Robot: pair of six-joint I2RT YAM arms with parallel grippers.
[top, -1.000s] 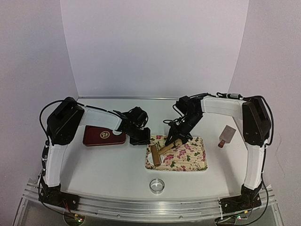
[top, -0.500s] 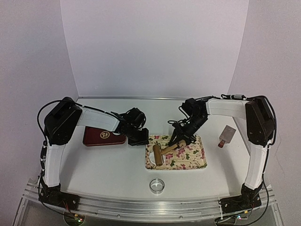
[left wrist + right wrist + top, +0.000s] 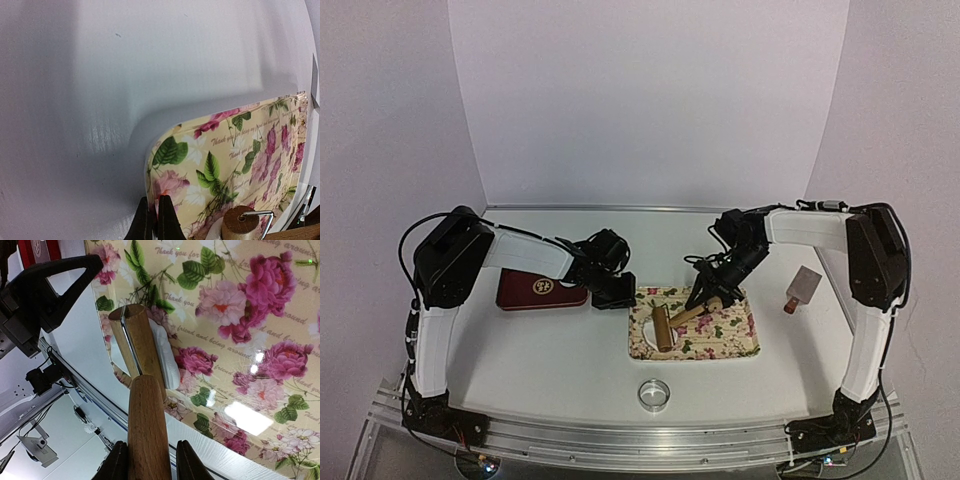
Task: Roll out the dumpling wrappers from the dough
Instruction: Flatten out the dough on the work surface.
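Observation:
The dough (image 3: 164,354) is a flattened white piece on the floral mat (image 3: 720,330), lying against the head of a wooden roller (image 3: 663,328). My right gripper (image 3: 713,292) is shut on the roller's handle (image 3: 147,425), with its fingers either side of the wood. My left gripper (image 3: 155,220) is shut on the mat's left edge, pinching it near a corner. In the left wrist view the roller's round end (image 3: 243,225) shows low right, with a sliver of dough beside it. No dumpling wrappers are in view.
A red flat box (image 3: 538,290) lies left of the mat, behind the left gripper. A shiny metal ring cutter (image 3: 655,393) sits near the front edge. A scraper with a brown handle (image 3: 803,287) lies to the right of the mat.
The right gripper has moved to the right, drawing the roller head rightward across the mat over the dough. The left gripper keeps its pinch on the mat edge.

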